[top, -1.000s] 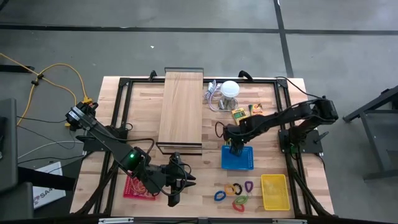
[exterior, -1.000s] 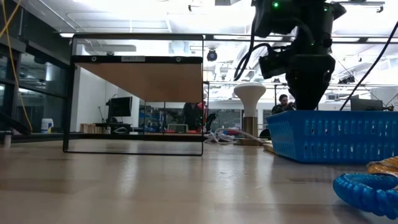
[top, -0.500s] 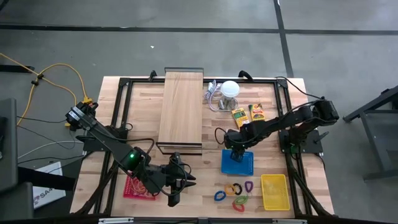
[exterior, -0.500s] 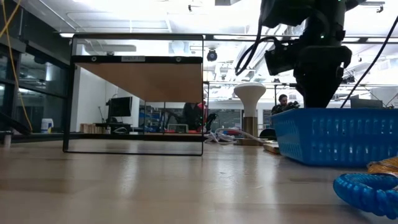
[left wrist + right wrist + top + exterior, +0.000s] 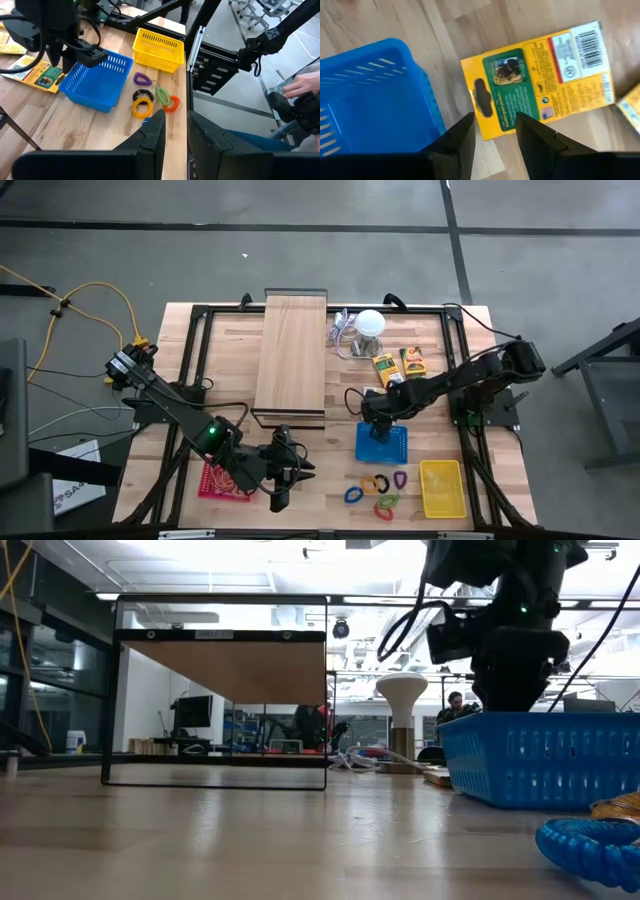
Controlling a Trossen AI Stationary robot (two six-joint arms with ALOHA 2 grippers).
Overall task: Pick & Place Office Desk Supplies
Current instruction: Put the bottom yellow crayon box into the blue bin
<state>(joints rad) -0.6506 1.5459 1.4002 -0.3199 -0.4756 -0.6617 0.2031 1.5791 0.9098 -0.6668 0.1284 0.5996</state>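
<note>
Since the earlier frame the right tool has edged slightly toward the front at the blue basket's far rim, fingers apart and empty. Just beyond lies a yellow pack (flat on the worktop), long axis running away from the basket. Left tool waits near the front edge, fingers apart.

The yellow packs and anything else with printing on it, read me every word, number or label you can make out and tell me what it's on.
Nothing can be read as text.
Yellow pack: green panel with small print, a white barcode label and a red block, all too blurred to read.
Second pack: print too small.
White sheet beside the table: dark letters, cut off and too small.
Baskets and clips: no markings visible.
</note>
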